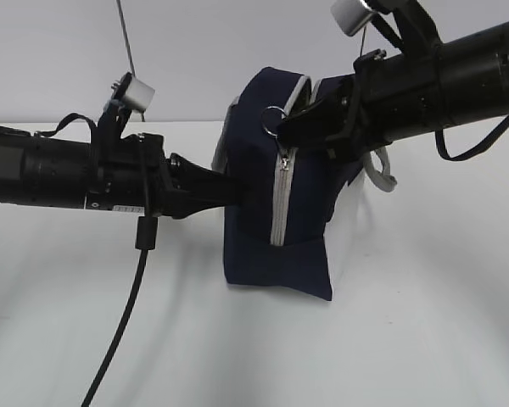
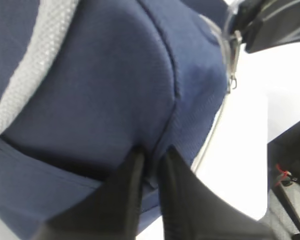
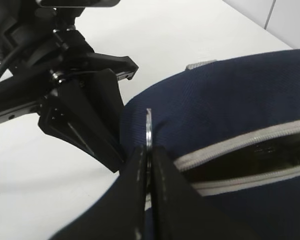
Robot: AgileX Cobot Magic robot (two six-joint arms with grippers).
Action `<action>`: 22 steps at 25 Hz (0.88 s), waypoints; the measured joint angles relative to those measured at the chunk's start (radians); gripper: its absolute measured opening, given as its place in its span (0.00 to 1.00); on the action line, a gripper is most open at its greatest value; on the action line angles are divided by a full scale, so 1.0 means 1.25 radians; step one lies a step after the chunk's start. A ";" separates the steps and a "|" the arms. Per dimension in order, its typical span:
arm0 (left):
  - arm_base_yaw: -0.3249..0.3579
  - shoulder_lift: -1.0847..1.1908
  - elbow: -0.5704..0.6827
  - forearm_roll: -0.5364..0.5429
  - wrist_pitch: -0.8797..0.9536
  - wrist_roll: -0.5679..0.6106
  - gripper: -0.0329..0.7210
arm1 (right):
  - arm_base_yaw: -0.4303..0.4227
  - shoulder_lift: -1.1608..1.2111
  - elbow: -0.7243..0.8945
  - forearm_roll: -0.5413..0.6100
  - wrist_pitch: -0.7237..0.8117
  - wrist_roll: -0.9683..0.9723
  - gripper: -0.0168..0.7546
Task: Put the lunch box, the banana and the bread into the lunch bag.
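Note:
The navy lunch bag (image 1: 263,229) stands upright on the white table, its grey zipper (image 1: 280,203) running down the near end. My right gripper (image 1: 282,127) is shut on the metal ring zip pull (image 1: 273,114) near the top; in the right wrist view the ring (image 3: 148,127) stands edge-on between my closed fingers, and the zipper (image 3: 240,160) is parted, showing a dark inside. My left gripper (image 2: 151,157) is closing on a fold of the bag's fabric (image 2: 115,90) at its left side (image 1: 229,191). The lunch box, banana and bread are out of view.
A grey strap handle (image 1: 380,174) hangs behind the bag on the right. A black cable (image 1: 123,322) drops from my left arm across the front of the table. A thin pole (image 1: 125,38) stands at the back left.

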 joint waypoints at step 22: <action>-0.050 0.000 0.000 0.004 -0.039 -0.024 0.04 | 0.000 -0.003 0.000 0.159 -0.061 0.000 0.02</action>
